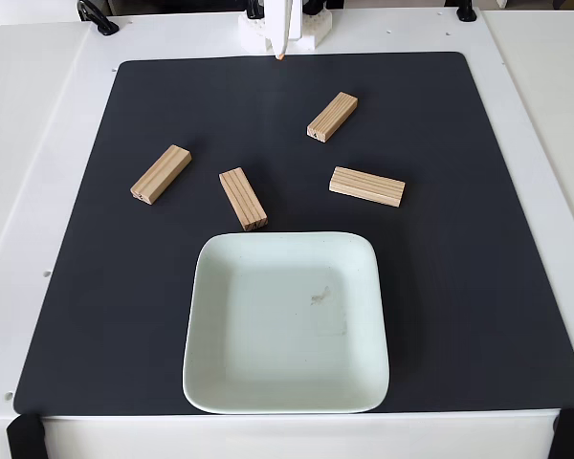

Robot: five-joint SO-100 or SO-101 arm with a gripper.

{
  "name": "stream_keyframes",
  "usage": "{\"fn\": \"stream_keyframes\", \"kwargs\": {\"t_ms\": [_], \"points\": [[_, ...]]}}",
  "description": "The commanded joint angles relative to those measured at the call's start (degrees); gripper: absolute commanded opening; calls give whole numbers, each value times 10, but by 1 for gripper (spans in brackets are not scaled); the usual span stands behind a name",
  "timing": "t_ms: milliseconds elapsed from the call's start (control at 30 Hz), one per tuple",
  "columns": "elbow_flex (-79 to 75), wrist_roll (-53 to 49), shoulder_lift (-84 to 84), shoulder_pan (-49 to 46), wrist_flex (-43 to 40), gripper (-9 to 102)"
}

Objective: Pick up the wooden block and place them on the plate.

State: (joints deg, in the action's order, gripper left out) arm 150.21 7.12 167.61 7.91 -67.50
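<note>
Looking down from a fixed view onto a white desk (pixel 38 143) carrying a black mat (pixel 478 239). Lying flat on the mat, four wooden blocks: far-left block (pixel 161 174), centre block (pixel 242 198) nearly touching the rim of the plate, upper block (pixel 332 117), right block (pixel 366 185). Sitting near the front edge, a pale mint-green square plate (pixel 220 382), holding no blocks yet, showing a faint smudge. Hanging at the top edge, the arm's fingers (pixel 280 53), tip just over the mat's far border; being released or clenched, impossible to tell. Risking, judging from here: nudging the centre block against the rim while grasping, or clipping a neighbouring block
</note>
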Motion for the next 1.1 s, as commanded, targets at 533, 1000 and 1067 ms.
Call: {"fn": "stream_keyframes", "kwargs": {"t_ms": [533, 1000, 1067], "points": [[-641, 270, -623, 30, -8, -1], [-662, 410, -707, -47, -164, 0], [-663, 418, -717, -61, -168, 0]]}}
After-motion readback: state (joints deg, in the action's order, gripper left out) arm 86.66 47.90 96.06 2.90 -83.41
